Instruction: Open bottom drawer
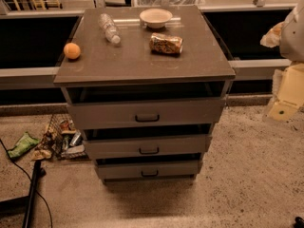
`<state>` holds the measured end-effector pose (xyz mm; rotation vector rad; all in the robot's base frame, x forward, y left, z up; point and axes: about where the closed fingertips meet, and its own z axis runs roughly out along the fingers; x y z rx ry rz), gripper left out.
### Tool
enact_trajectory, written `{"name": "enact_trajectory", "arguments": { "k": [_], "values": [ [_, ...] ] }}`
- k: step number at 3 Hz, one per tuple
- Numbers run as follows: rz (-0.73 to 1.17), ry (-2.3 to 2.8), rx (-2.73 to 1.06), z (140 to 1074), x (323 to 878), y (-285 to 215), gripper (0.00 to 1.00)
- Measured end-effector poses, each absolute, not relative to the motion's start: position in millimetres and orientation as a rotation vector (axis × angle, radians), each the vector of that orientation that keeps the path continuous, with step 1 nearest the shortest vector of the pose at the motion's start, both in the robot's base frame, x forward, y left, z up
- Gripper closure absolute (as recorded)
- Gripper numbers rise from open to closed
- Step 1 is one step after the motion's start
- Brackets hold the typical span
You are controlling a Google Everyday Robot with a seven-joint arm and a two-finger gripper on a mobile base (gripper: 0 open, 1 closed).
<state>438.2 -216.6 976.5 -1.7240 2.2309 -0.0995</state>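
At the right edge of the frame, about mid-height, the cream-coloured end effector [288,96] hangs in the air, partly cut off by the border. It is spread open. Paler parts of the arm [290,30] sit above it toward the upper right corner. The end effector is well apart from the cabinet [218,91], off to its right and roughly level with the top drawer [190,113].

The bottom drawer [123,169] is in the lower middle of the frame. It is the lowest and narrowest of three grey-brown fronts, close above the speckled floor [247,175]. Its small dark bar handle [149,173] sits at the centre of the front. A dark strip runs along its upper edge, under the middle drawer [114,148], and how far out the drawer stands cannot be judged. Similar dark strips lie above the other two fronts.

On the tabletop [137,65], in the upper middle of the frame, a can [166,43] lies on its side right of centre. A pale bowl [156,17] stands upright at the back. A clear plastic bottle [109,28] lies to the left of the bowl, and an orange [71,50] rests near the left edge. All four are apart from one another.

In the lower left of the frame, a wire basket [64,134] of litter sits on the floor just beside the cabinet. A green packet [23,144] lies farther left. A black cable [14,167] and a dark pole [32,194] run into the bottom left corner.
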Motion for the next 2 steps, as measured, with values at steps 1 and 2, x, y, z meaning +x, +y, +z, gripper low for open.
{"name": "enact_trajectory", "arguments": {
  "k": [1,2],
  "values": [
    [-0.099,2.231,-1.724,976,438,-217,0.0],
    [-0.093,2.256,-1.72,954,442,-216,0.0]
  ]
}}
